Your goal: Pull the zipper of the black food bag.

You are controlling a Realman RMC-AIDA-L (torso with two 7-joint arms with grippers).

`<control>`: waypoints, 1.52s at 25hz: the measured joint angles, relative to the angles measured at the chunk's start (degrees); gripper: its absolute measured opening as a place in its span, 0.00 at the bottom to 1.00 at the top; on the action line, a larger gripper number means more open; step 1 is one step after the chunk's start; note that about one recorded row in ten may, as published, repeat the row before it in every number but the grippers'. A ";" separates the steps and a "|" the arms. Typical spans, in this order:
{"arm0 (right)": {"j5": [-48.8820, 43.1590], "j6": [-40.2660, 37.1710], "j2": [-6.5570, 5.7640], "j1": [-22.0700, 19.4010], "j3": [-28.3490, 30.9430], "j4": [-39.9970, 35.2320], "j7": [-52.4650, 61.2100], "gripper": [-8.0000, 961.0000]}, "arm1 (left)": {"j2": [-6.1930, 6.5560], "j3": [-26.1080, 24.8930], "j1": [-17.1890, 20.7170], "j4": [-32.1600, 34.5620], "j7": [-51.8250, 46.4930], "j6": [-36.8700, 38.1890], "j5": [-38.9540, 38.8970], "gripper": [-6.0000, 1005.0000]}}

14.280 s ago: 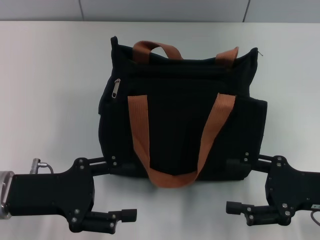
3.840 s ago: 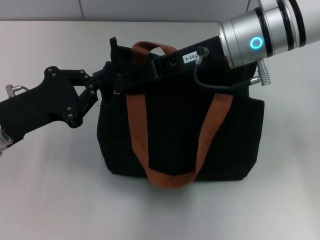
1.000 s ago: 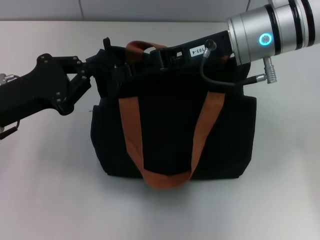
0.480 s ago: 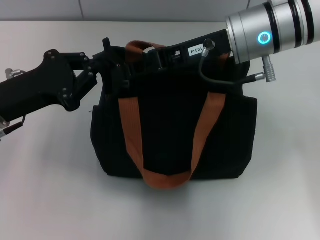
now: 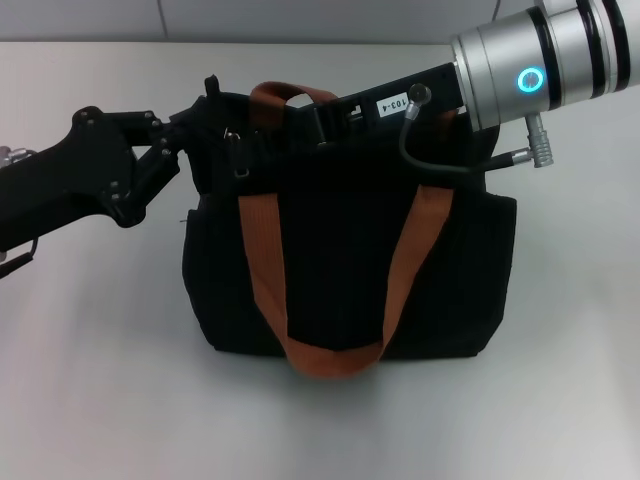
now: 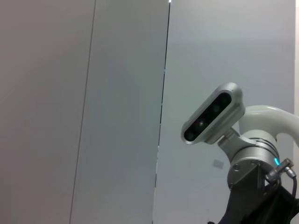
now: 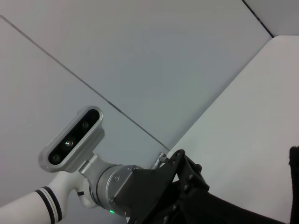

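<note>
The black food bag [image 5: 350, 260] stands upright on the white table, its rust-orange strap handles [image 5: 262, 250] hanging down its front. The zipper pull [image 5: 238, 152], a small metal tab, hangs at the bag's upper left edge and is uncovered. My left gripper [image 5: 205, 125] reaches in from the left to the bag's top left corner, just left of the pull. My right gripper [image 5: 310, 118] comes in from the upper right and lies along the bag's top edge near the far handle. Black fingers against black fabric hide both grips.
The white table [image 5: 90, 350] extends around the bag, and a grey wall runs behind it. The left wrist view shows the wall, my right wrist camera [image 6: 212, 114] and part of the right arm. The right wrist view shows the left arm [image 7: 154, 191] over the table.
Over the last half second my left gripper drew back to the left, and the zipper pull it covered now hangs in view. The bag and right arm stayed put.
</note>
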 joint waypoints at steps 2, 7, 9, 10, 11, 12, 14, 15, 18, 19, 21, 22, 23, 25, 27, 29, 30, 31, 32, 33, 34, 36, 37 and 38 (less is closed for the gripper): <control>0.00 -0.02 0.00 0.00 0.05 0.00 -0.02 0.15 | 0.00 0.00 0.09 0.06 0.00 -0.02 0.00 0.13; 0.00 0.00 0.00 0.00 0.29 0.00 -0.33 0.13 | 0.03 0.01 0.23 -0.07 0.00 0.01 0.01 0.13; 0.00 0.23 0.00 0.00 0.33 0.03 -0.57 0.12 | 0.04 0.02 0.29 -0.09 0.00 0.18 0.01 0.13; 0.00 0.43 0.00 0.05 0.15 0.10 -0.61 0.11 | -0.01 0.03 0.31 -0.02 0.00 0.25 0.02 0.13; 0.00 0.43 0.00 0.05 0.15 0.10 -0.61 0.10 | -0.01 0.03 0.31 -0.02 0.00 0.25 0.02 0.13; -0.14 0.57 0.00 0.35 0.01 0.19 -0.61 0.09 | -0.08 0.03 0.31 0.04 0.00 0.25 0.02 0.14; -0.25 0.60 0.00 0.49 0.00 0.27 -0.61 0.07 | -0.16 0.04 0.31 0.14 0.00 0.28 0.03 0.14; -0.35 0.65 0.00 0.65 -0.01 0.37 -0.58 0.06 | -0.21 0.05 0.32 0.18 0.00 0.34 0.03 0.14; -0.36 0.72 -0.03 0.66 -0.03 0.47 -0.58 0.10 | -0.22 0.04 0.32 0.19 0.00 0.41 0.03 0.14; -0.37 0.74 -0.04 0.66 -0.03 0.49 -0.58 0.11 | -0.22 0.04 0.32 0.19 0.00 0.43 0.02 0.14; -0.38 0.79 -0.09 0.67 -0.03 0.52 -0.57 0.13 | -0.23 0.03 0.30 0.19 0.00 0.45 0.02 0.14; -0.39 0.79 -0.09 0.68 -0.03 0.53 -0.57 0.15 | -0.23 0.03 0.28 0.19 0.00 0.45 0.02 0.14; -0.41 0.80 -0.09 0.69 -0.03 0.53 -0.56 0.16 | -0.23 0.03 0.26 0.19 0.00 0.45 0.02 0.14; -0.48 0.94 -0.09 0.70 -0.03 0.53 -0.56 0.18 | -0.23 0.02 0.15 0.19 0.00 0.50 0.01 0.14; -0.50 1.17 -0.10 0.70 -0.09 0.53 -0.53 0.21 | -0.25 0.03 0.12 0.19 0.00 0.52 0.01 0.14; -0.52 1.32 -0.10 0.74 -0.34 0.53 -0.48 0.23 | -0.33 0.09 -0.02 0.19 0.00 0.53 0.01 0.14; -0.47 1.38 -0.08 0.85 -1.04 0.53 -0.40 0.23 | -0.38 0.15 -0.09 0.19 0.00 0.54 0.01 0.14; -0.47 1.38 -0.08 0.85 -1.04 0.53 -0.40 0.23 | -0.40 0.20 -0.15 0.18 0.00 0.55 0.01 0.14; -0.34 1.38 -0.06 0.97 -1.42 0.52 -0.35 0.23 | -0.41 0.22 -0.19 0.17 0.00 0.55 0.01 0.14; -0.32 1.41 -0.06 1.04 -1.55 0.52 -0.32 0.23 | -0.41 0.21 -0.19 0.15 0.00 0.55 0.00 0.14; -0.30 1.46 -0.05 1.17 -1.66 0.52 -0.29 0.23 | -0.41 0.16 -0.20 0.12 0.00 0.55 0.00 0.14; -0.33 1.73 -0.03 1.36 -1.67 0.58 -0.27 0.23 | -0.41 0.07 -0.21 0.11 0.00 0.55 0.00 0.14; -0.38 1.86 0.00 1.40 -1.68 0.62 -0.27 0.23 | -0.41 0.03 -0.21 0.11 0.00 0.55 0.00 0.14; -0.41 2.00 0.02 1.42 -1.70 0.63 -0.26 0.22 | -0.41 0.03 -0.21 0.10 0.00 0.55 0.00 0.15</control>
